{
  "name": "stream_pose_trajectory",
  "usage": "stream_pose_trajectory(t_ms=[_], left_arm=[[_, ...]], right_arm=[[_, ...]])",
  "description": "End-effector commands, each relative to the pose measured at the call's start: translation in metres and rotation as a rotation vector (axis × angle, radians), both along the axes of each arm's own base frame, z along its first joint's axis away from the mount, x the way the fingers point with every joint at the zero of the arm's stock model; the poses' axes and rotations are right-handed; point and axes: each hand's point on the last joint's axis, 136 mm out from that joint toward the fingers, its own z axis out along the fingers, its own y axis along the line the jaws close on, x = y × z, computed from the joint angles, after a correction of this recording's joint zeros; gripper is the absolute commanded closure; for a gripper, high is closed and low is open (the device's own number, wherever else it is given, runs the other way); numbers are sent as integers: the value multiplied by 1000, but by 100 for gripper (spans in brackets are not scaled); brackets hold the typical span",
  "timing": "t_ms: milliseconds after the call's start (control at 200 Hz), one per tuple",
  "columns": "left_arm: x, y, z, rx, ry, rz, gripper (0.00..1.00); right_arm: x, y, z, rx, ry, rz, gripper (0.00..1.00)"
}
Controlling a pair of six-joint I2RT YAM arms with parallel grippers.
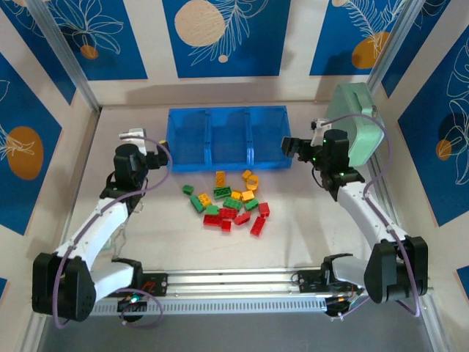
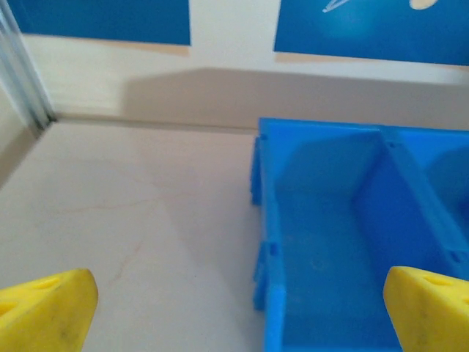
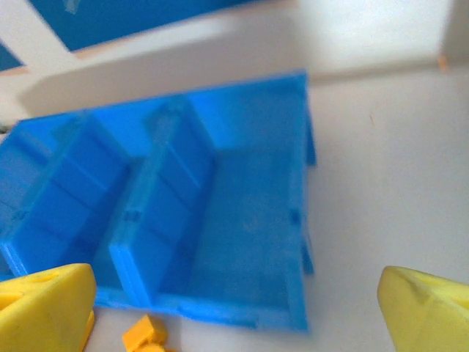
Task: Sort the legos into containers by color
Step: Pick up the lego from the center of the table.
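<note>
Top external view first: the big pale table (image 1: pixel 308 242) has a blue tray (image 1: pixel 176 139) lying across it near the back. Behind the tray stand walls with blue panels (image 1: pixel 110 37) that have white leaf drawings and orange and tan round spots.

The left arm (image 1: pixel 102 220) comes up from the near edge to the left end of the tray. The right arm (image 1: pixel 366 213) comes up to the right end of the tray.

The tray has three oblong boxes in a row. It is solid blue.

A mint-green case (image 1: pixel 359 125) with round corners sits just past the right end of the tray, behind the right arm.

The left gripper (image 1: pixel 163 158) is just beside the left end of the tray. In the left wrist view its two yellow fingers (image 2: pixel 51 312) are far apart, with nothing between them but the table and the tray's left box. The left gripper (image 2: pixel 242 308) holds nothing.

The right gripper (image 1: pixel 292 145) is just beside the right end of the tray. In the right wrist view its yellow fingers (image 3: pixel 44 308) are far apart too. The right gripper (image 3: pixel 236 306) holds nothing.

The legos (image 1: pixel 227 202) lie in a loose pile on the table, in front of the middle of the tray. Orange ones (image 1: pixel 220 177) are nearest the tray, green ones (image 1: pixel 198 202) are in the middle, and red ones (image 1: pixel 258 224) are farthest from it. A few orange legos show just in front of the tray in the right wrist view.
</note>
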Motion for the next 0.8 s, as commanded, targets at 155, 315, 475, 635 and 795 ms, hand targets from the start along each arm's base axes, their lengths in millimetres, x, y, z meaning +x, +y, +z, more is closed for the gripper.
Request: stream_pose_trajectory(t_ms=[155,315,475,635,795], left_arm=[[-51,-49,-38,-108,342,-186,0],[-64,-65,-31,-305,260,-244,0],[-66,-76,-63,-351,411,-249,5],[-72,-82,-95,-268,571,-210,11],[-80,-95,-113,-216,644,-204,17]], right_arm=[[-59,11,-53,101,263,-112,1],[-73,26,-49,139,334,-31,1],[-89,41,-42,117,317,34,1],[-102,50,-47,99,341,72,1],[-112,61,-56,76,376,95,2]])
